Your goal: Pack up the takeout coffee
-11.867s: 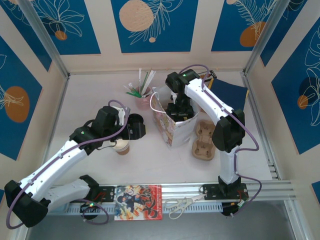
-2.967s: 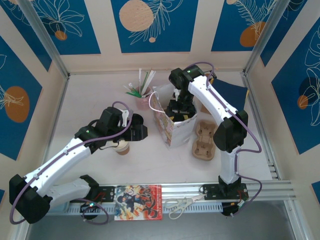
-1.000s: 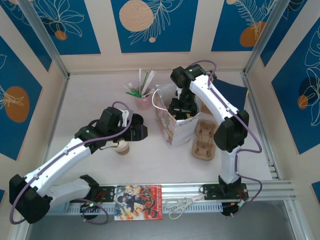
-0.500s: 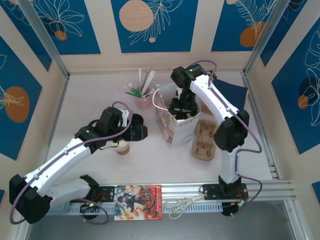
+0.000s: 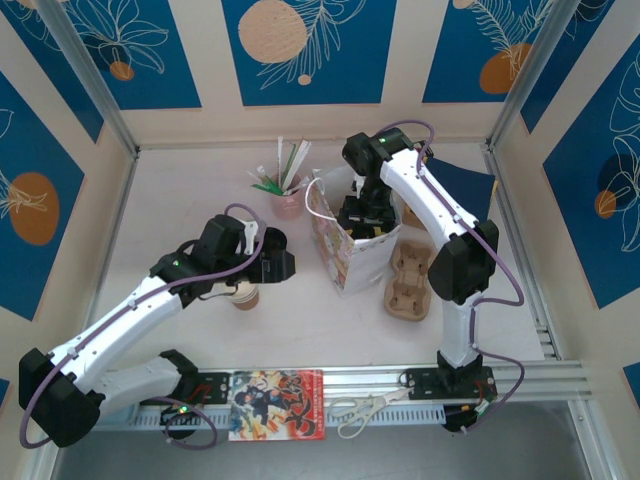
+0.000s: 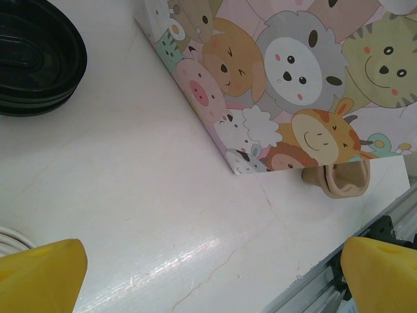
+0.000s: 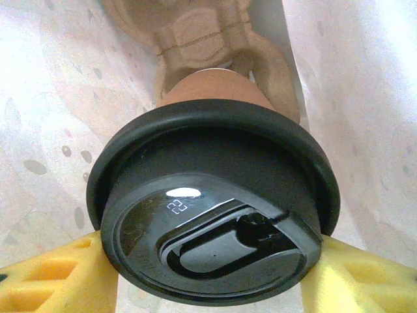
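Reaching down into the cartoon-animal bag point(image 5: 345, 262) at mid-frame, the right gripper point(image 7: 208, 277) clamps a lidded cup point(image 7: 215, 169) by its black rim, seemingly to seat it in the pulp carrier point(image 7: 195, 32) below. Left of the bag, a stack of paper cups stands on the table, partly beneath the left arm. The left gripper point(image 6: 208, 280) gapes empty.
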